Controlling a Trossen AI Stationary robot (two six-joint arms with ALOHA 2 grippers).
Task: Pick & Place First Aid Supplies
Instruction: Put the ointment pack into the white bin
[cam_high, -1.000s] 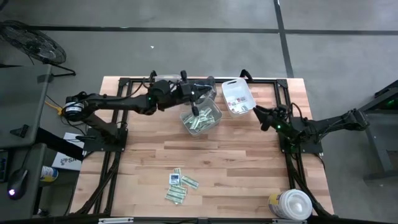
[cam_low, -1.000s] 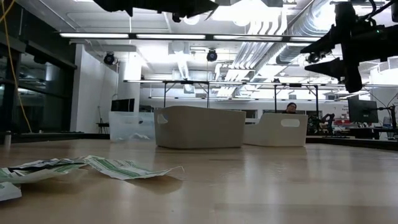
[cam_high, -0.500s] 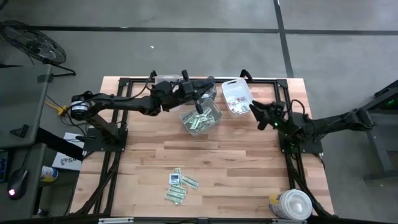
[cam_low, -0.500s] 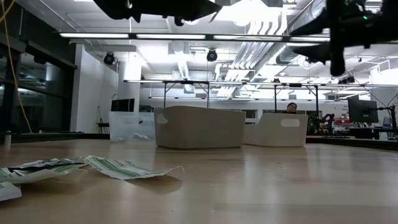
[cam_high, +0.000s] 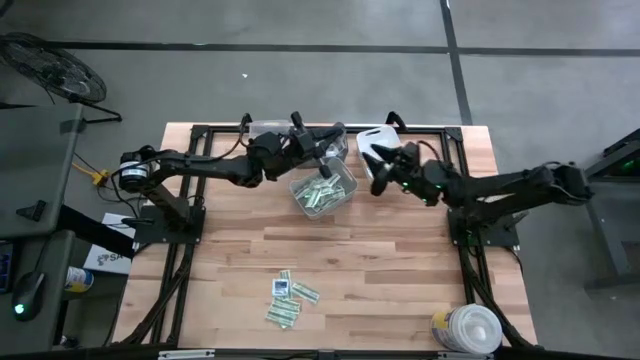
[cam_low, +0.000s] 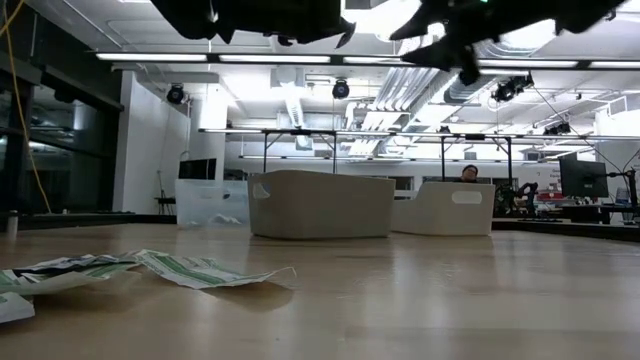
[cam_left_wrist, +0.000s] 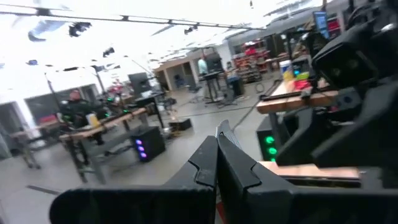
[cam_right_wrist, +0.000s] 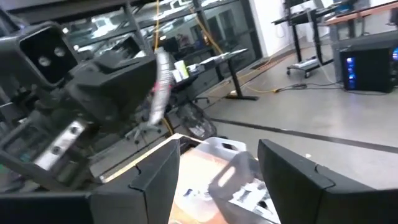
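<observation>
Dark arms hide much: your left gripper (cam_high: 322, 172) fingers clenched above the packets bin (cam_high: 323, 192); right gripper (cam_high: 378, 172) released, covering the white bin (cam_high: 370, 138).

Loose packets (cam_high: 288, 299) near the table's (cam_high: 400, 270) front edge, bins (cam_high: 325, 190) at the back.

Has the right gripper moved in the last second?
Yes. The right gripper has swung toward the table's middle and now hangs over the white bin it was beside earlier.

Four bins (cam_high: 323, 192), one white tub (cam_high: 470, 328), two arms (cam_high: 200, 168), several loose packets (cam_high: 288, 297)
</observation>
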